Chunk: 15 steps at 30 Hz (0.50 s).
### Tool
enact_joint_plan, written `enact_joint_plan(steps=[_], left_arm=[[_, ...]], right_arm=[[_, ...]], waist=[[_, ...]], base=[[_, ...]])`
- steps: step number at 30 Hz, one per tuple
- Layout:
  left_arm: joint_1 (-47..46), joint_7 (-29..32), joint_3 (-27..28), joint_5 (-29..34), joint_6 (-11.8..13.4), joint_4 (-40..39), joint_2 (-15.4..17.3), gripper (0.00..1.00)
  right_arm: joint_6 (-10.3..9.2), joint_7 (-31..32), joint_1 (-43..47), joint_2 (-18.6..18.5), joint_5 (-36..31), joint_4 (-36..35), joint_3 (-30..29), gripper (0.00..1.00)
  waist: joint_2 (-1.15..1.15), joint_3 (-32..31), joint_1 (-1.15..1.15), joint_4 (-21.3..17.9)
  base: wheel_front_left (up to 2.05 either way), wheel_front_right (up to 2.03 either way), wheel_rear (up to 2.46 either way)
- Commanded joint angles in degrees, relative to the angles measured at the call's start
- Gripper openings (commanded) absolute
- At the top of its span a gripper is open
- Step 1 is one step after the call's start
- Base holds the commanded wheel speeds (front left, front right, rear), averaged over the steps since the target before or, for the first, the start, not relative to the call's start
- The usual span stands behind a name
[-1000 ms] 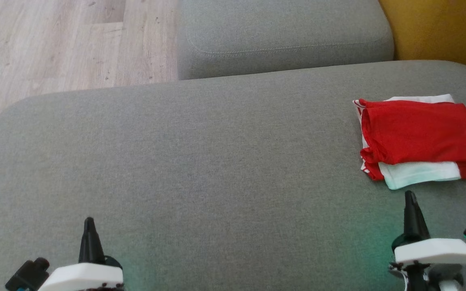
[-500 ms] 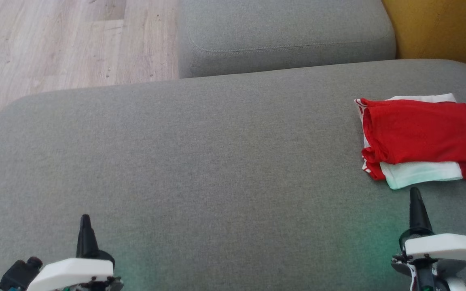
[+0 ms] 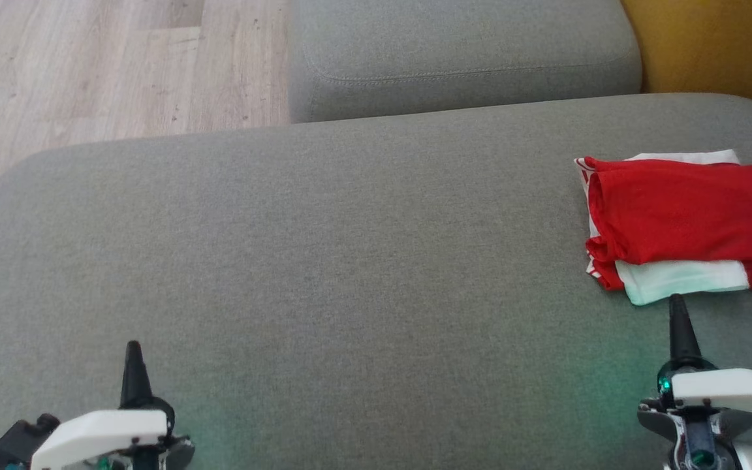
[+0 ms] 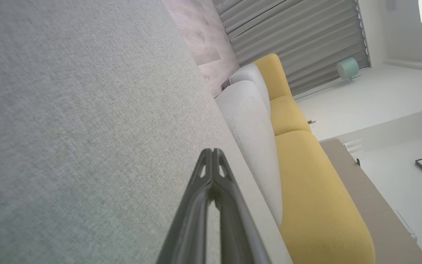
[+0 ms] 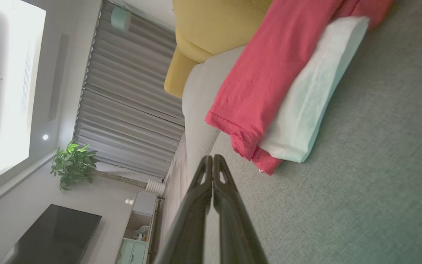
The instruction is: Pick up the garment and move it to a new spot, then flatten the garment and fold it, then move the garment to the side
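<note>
Grey sofa cushion (image 3: 350,261) bears the folded garment (image 3: 683,215) aside, seemingly finished, so left claw (image 3: 133,349) and right claw (image 3: 676,303) hover closed, empty

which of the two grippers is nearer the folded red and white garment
The right gripper: its tip is just short of the garment, while the left gripper sits far across the cushion.

Open cushion (image 3: 350,261) left of garment (image 3: 683,222)

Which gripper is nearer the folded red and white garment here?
Right. The right gripper, shut, has its tip just short of the white edge of the folded red and white garment. The left gripper is far to its left over the grey cushion.
</note>
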Motion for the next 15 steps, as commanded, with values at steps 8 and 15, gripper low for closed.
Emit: enact_joint_plan(steps=[8,15], left_arm=[[-3.7,1.5,2.7,-5.3,-1.2,-1.7,0.3,0.0],[-4.3,2.7,3.4,-9.3,-1.7,-1.7,0.3,0.0]], right_arm=[[-0.03,1.6,-3.5,-0.7,5.9,-2.4,0.1,0.0],[-0.03,2.8,-3.9,-0.7,10.3,-2.5,-0.4,0.0]], waist=[[0.0,0.2,0.0,0.1],[0.0,0.4,0.0,0.2]], base=[[0.0,0.0,0.0],[0.0,0.0,0.0]])
